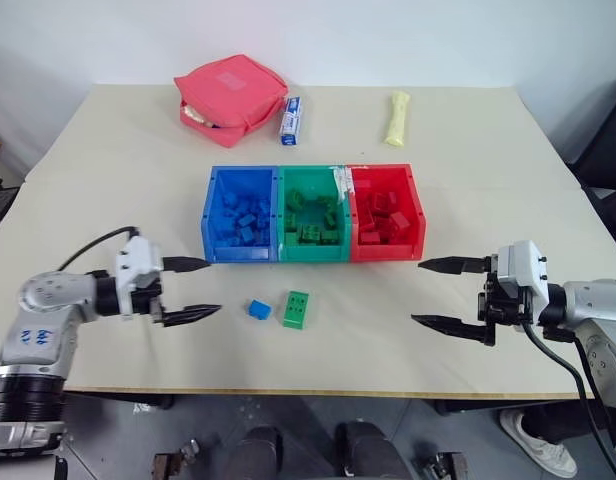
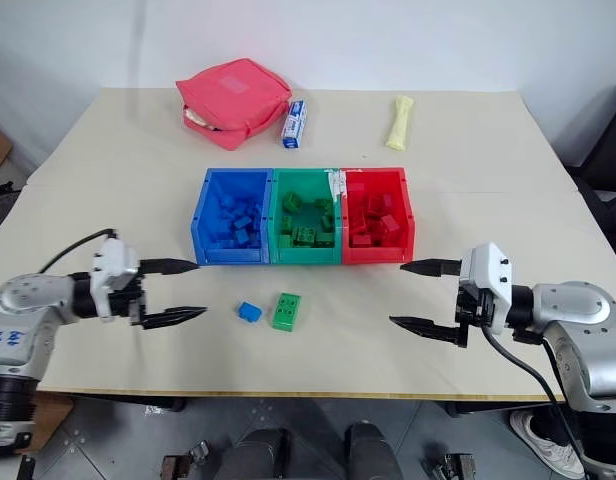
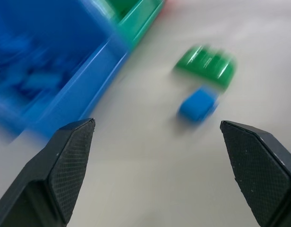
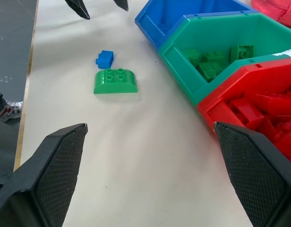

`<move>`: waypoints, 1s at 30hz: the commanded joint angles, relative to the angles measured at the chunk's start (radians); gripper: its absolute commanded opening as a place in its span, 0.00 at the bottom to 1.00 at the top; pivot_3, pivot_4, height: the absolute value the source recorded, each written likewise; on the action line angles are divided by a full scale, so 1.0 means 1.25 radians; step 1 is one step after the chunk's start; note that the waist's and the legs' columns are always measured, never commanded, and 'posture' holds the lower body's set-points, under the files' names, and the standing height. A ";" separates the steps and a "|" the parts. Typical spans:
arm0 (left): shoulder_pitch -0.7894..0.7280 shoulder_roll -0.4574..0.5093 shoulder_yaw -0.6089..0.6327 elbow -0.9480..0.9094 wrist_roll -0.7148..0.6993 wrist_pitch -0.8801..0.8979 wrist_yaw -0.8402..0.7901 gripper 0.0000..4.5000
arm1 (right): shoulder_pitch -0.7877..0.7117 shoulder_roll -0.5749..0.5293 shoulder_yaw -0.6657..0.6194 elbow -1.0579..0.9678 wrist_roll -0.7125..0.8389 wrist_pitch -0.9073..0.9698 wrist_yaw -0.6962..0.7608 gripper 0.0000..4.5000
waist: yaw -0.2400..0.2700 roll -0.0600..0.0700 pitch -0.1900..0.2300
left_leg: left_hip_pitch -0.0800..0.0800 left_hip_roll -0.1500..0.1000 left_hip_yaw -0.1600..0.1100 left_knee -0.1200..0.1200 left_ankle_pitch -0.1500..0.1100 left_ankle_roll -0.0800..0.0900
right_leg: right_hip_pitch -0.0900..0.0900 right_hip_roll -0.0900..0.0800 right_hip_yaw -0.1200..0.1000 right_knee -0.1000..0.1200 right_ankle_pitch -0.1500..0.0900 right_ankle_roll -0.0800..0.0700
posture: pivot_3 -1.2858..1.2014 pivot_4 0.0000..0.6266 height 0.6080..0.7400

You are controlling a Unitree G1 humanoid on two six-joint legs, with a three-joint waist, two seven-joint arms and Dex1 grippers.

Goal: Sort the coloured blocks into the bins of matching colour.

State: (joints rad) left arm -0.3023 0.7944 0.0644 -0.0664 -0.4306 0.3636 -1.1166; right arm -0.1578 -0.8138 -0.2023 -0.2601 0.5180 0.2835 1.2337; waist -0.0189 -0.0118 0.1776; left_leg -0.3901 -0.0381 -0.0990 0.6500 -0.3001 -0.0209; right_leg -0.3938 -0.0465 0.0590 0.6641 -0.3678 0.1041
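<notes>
Both claws are hovering with fingers spread apart and gripping nothing: the left gripper (image 1: 193,288) and right gripper (image 1: 440,293) near the tabletop's (image 1: 108,160) front edge. Between them, the blue block (image 1: 258,309) and green block (image 1: 297,308) are lying just beside each other, before the bins (image 1: 313,252) at mid-table.

Bare table (image 1: 388,340) is lying open between both wide-spread grippers, left (image 1: 193,288) and right (image 1: 440,293). Only the blue block (image 1: 258,309) and green block (image 1: 297,308), just beside each other, are sitting there. The joined bins (image 1: 314,252) are walling off the far side.
</notes>
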 commanded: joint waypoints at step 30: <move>-0.255 -0.170 -0.356 -0.324 0.009 0.870 0.511 0.69 | 0.131 0.015 -0.004 -0.228 0.114 0.063 -0.116 1.00 | 0.018 -0.001 0.000 | 0.001 0.000 0.000 0.003 0.002 -0.004 | 0.002 0.001 0.000 0.000 0.000 0.000 | 0.52 0.24 1.00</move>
State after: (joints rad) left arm -0.6448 0.5776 -0.3554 -0.4733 -0.4196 1.4523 -0.4722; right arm 0.0018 -0.7845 -0.1843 -0.5078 0.6435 0.3768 1.0812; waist 0.0031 -0.0124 0.1778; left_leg -0.3894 -0.0386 -0.0989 0.6538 -0.2974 -0.0258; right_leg -0.3916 -0.0448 0.0594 0.6647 -0.3677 0.1045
